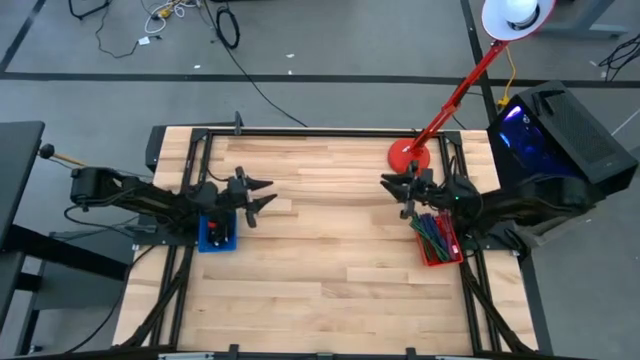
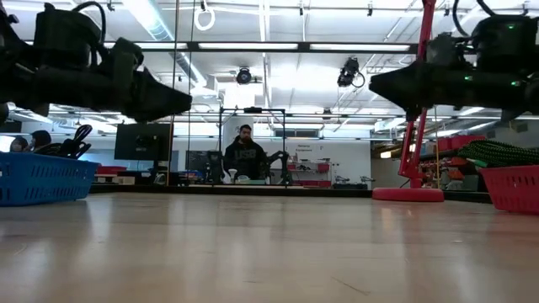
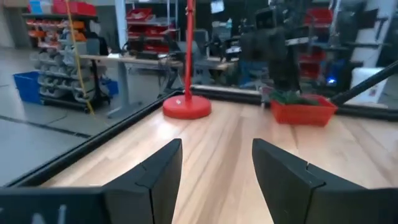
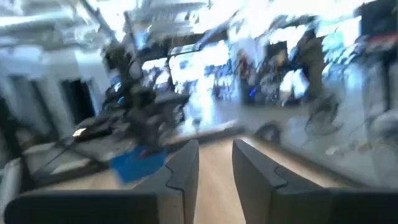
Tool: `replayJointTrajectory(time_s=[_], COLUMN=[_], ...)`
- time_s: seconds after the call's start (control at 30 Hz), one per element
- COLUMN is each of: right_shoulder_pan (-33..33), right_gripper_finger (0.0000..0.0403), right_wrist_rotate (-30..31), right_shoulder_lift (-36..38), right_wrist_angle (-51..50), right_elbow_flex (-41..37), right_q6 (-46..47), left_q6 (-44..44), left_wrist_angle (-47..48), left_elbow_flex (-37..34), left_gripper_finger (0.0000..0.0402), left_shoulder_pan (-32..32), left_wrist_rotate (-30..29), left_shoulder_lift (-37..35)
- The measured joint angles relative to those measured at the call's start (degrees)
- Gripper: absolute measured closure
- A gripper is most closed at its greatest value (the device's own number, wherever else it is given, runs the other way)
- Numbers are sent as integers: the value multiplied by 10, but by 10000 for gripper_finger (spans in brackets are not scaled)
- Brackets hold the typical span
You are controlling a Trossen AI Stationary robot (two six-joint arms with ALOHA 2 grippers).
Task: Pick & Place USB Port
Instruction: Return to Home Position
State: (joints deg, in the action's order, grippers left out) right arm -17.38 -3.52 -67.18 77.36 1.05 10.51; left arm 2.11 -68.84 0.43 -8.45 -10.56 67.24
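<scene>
Jaws of both grippers stand spread, holding nothing. Black charger cable (image 2: 59,147) lies in the blue basket (image 2: 42,181). The left gripper (image 1: 268,193) hovers just beside that basket, and the right gripper (image 1: 388,187) is well apart from it across the table (image 1: 320,270).

You have a red desk lamp (image 1: 409,155) standing at the far right of the wooden table (image 1: 330,260), its arm reaching upward. Right of the table sits a black computer case (image 1: 560,130), glowing blue. Beyond the far edge a person (image 2: 245,156) sits in the room, and loose cables (image 1: 170,12) lie on the floor.
</scene>
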Motion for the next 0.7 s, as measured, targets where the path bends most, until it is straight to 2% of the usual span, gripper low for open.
replayJointTrajectory(time_s=[0.2,0.3,0.47,0.7], right_shoulder_pan=[12,17,22,22], right_gripper_finger=[303,303,303,303], right_wrist_rotate=[-70,-65,-65,-64], right_shoulder_lift=[84,114,151,196], right_wrist_angle=[-169,-229,-260,-322], right_elbow_flex=[-3,-3,-3,-2], right_q6=[12,16,-13,-20], left_q6=[2,11,25,28], left_wrist_angle=[62,159,340,464], left_elbow_flex=[0,0,0,0], left_gripper_finger=[200,200,200,200], left_shoulder_pan=[1,0,0,1], left_wrist_rotate=[13,14,14,13], left_shoulder_lift=[-68,-121,-215,-341])
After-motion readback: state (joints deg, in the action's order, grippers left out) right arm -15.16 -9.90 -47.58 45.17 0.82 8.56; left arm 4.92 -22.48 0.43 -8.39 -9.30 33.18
